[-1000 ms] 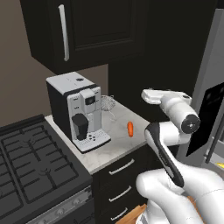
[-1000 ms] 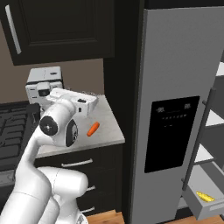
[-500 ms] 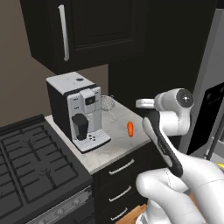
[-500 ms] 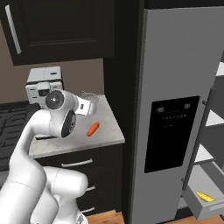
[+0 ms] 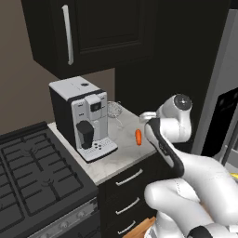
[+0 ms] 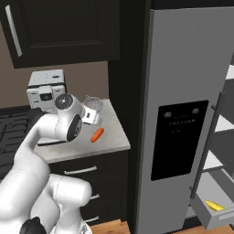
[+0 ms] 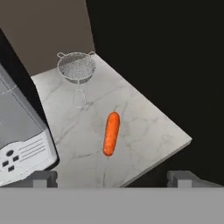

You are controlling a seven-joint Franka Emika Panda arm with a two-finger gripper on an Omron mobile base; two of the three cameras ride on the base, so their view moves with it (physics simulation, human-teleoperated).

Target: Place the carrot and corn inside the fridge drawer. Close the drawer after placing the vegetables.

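We note the arm has shifted slightly over the last second: its hand, already near the strainer and coffee machine, has tilted and now points down at the counter (image 5: 116, 153). In the hand view the claw (image 7: 112, 178) is spread as wide as it goes, both tips at the bottom edge with nothing between them — it holds nothing.

The carrot (image 7: 110, 133) lies flat on the marble counter, about centred between the tips but well ahead of them, its long axis roughly running away from the camera. It sits near the counter's front right corner; a wire mesh strainer (image 7: 77, 66) lies beyond it toward the wall, and the coffee machine (image 5: 83, 116) stands apart to its left. The carrot has not shifted across the frames.

The corn (image 6: 214, 205) already rests in the fridge drawer (image 6: 211, 218), which stands pulled out at the bottom of the open fridge.

Our reading — corn step done, the arm now lining up on the carrot. Next: descend, close across its narrow width, carry it to the drawer, then push the drawer shut. The rounded carrot could roll under an off-centre pinch.
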